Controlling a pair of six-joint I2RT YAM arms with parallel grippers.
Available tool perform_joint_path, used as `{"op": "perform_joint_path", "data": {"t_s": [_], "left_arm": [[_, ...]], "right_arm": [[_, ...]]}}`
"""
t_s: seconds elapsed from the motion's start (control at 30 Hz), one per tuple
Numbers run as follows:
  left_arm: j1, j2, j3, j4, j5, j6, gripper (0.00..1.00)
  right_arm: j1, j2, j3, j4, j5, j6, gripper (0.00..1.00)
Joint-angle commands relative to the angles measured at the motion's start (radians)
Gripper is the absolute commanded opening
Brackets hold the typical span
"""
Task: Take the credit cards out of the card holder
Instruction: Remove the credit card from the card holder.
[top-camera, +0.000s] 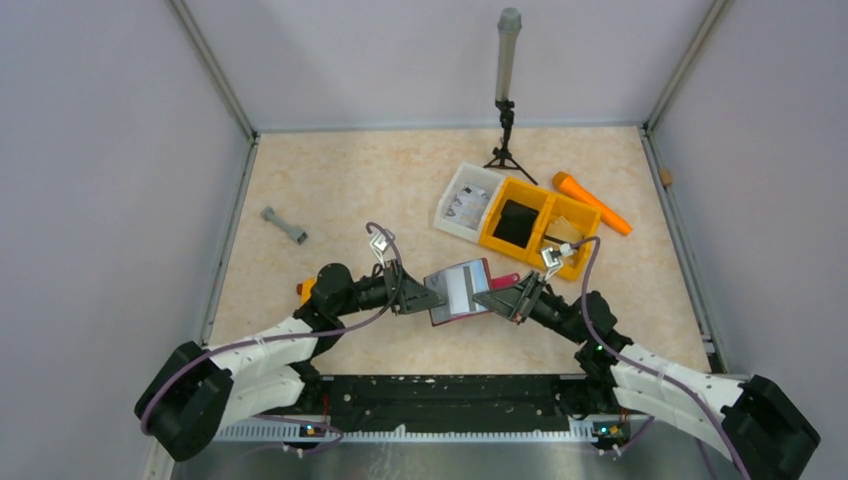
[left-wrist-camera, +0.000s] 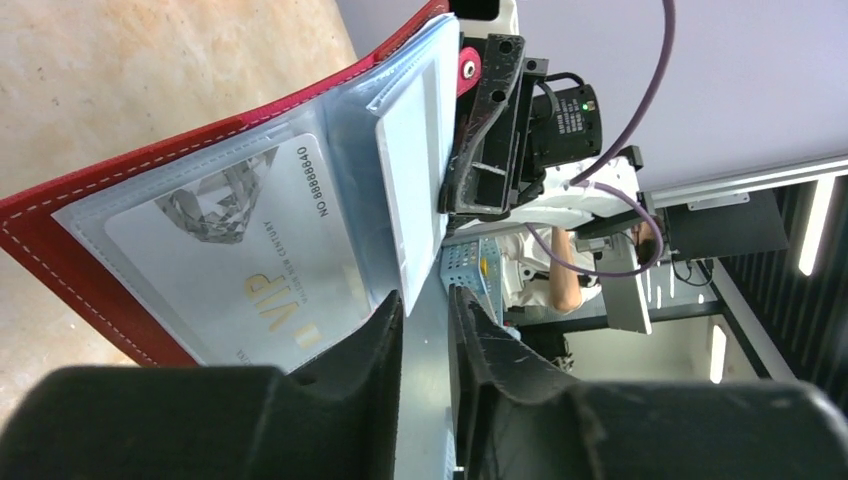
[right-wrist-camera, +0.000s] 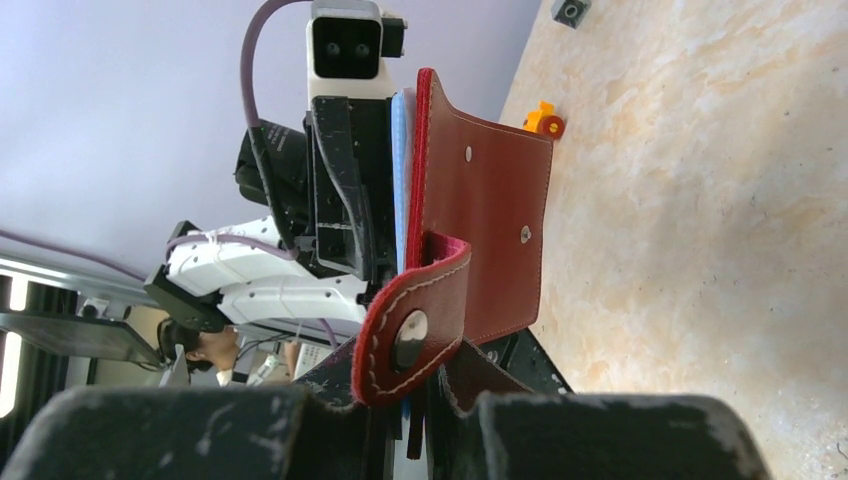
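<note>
Beige table (top-camera: 350, 190) under open red card holder (left-wrist-camera: 60, 240) with "VIP" credit card (left-wrist-camera: 250, 270)

- silver VIP credit card (left-wrist-camera: 240, 260): bottom end hidden behind left gripper (left-wrist-camera: 425, 305), lower middle
- dark red leather card holder (left-wrist-camera: 70, 250): cut off, left edge
- stuff in white plastic tray (top-camera: 449, 197), upper centre: too tiny

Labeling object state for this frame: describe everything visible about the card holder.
The card holder is a dark red, leather-look folding wallet with pale stitching, open and held off the table. Clear plastic sleeves fan out from inside it, and one shows a pale card marked VIP. The right end effector pinches it at the snap tab end. The left end effector straddles a sleeve page, grip unclear.
</note>
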Motion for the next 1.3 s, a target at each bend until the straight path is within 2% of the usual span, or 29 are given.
{"op": "perform_joint_path", "data": {"t_s": [0.0,0.33,0.57,0.73,0.77,0.8,0.87,0.9,0.97,1.03,1.07,1.13,1.27], "left_arm": [[0.004,0.033,0.039,0.043,0.022,0.007,0.28],[0.003,0.067,0.059,0.059,0.029,0.003,0.29],[0.003,0.120,0.059,0.179,0.053,-0.050,0.28],[0.003,0.142,0.045,0.252,0.063,-0.082,0.04],[0.003,0.139,0.040,0.252,0.060,-0.081,0.00],[0.003,0.134,0.035,0.248,0.055,-0.078,0.00],[0.003,0.119,0.030,0.226,0.051,-0.067,0.00],[0.003,0.112,0.028,0.214,0.048,-0.061,0.00],[0.003,0.099,0.025,0.196,0.045,-0.052,0.00],[0.003,0.093,0.025,0.190,0.048,-0.052,0.00],[0.004,0.093,0.024,0.189,0.051,-0.053,0.00],[0.003,0.090,0.024,0.188,0.054,-0.053,0.00],[0.003,0.080,0.023,0.175,0.059,-0.048,0.00]], "right_arm": [[-0.012,0.034,0.011,0.137,-0.025,0.025,0.00],[-0.012,0.080,0.005,0.200,-0.047,0.046,0.00],[-0.012,0.108,0.027,0.171,-0.072,0.037,0.00],[-0.012,0.119,0.016,0.194,-0.076,0.044,0.00],[-0.012,0.115,0.012,0.195,-0.072,0.046,0.04],[-0.012,0.109,0.008,0.194,-0.068,0.046,0.08],[-0.012,0.097,0.003,0.193,-0.057,0.047,0.29],[-0.011,0.090,0.003,0.189,-0.054,0.046,0.36],[-0.012,0.081,0.003,0.185,-0.053,0.040,0.43],[-0.012,0.076,0.004,0.194,-0.053,0.039,0.45],[-0.012,0.076,0.005,0.194,-0.051,0.040,0.43],[-0.012,0.076,0.011,0.187,-0.050,0.040,0.27],[-0.013,0.073,0.009,0.186,-0.045,0.043,0.07]]}}
